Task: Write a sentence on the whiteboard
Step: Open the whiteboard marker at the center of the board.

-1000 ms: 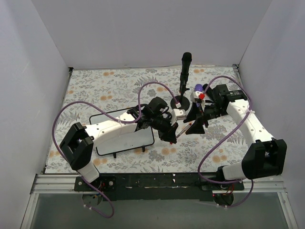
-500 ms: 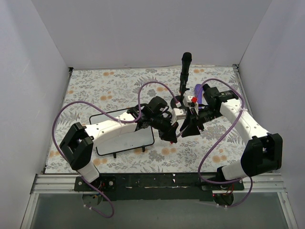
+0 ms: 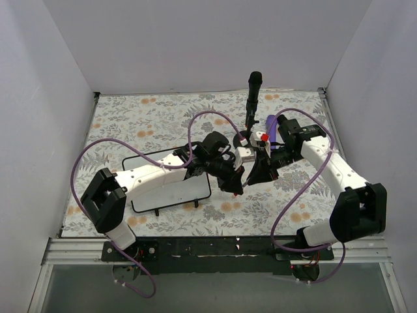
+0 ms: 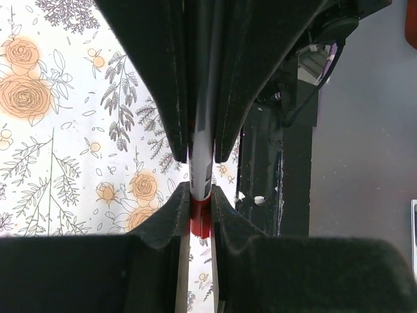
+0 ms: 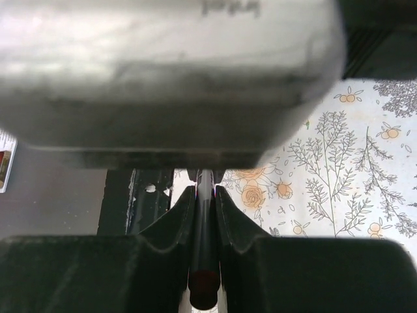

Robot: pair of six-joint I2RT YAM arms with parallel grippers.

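The whiteboard (image 3: pixel 171 193) lies at the left on the floral cloth, and my left arm covers much of it. No sentence shows on its bare part. A marker (image 3: pixel 242 184) with a white barrel and a red end (image 4: pixel 201 218) hangs above the cloth, right of the board. My left gripper (image 3: pixel 236 186) is shut on the marker (image 4: pixel 201 156), its pads against the red end. My right gripper (image 3: pixel 251 177) meets it from the right and is shut on the same marker (image 5: pixel 204 248). In the left wrist view, the right gripper's black fingers (image 4: pixel 163 78) clamp the barrel above.
A black upright stand (image 3: pixel 253 98) on a round base (image 3: pixel 244 140) rises just behind the two grippers. A purple object (image 3: pixel 271 122) sits beside the right arm. Purple cables loop over both arms. White walls close the left, back and right.
My right gripper has moved left to the marker and shut on it. The left gripper has stayed put with the marker in it.
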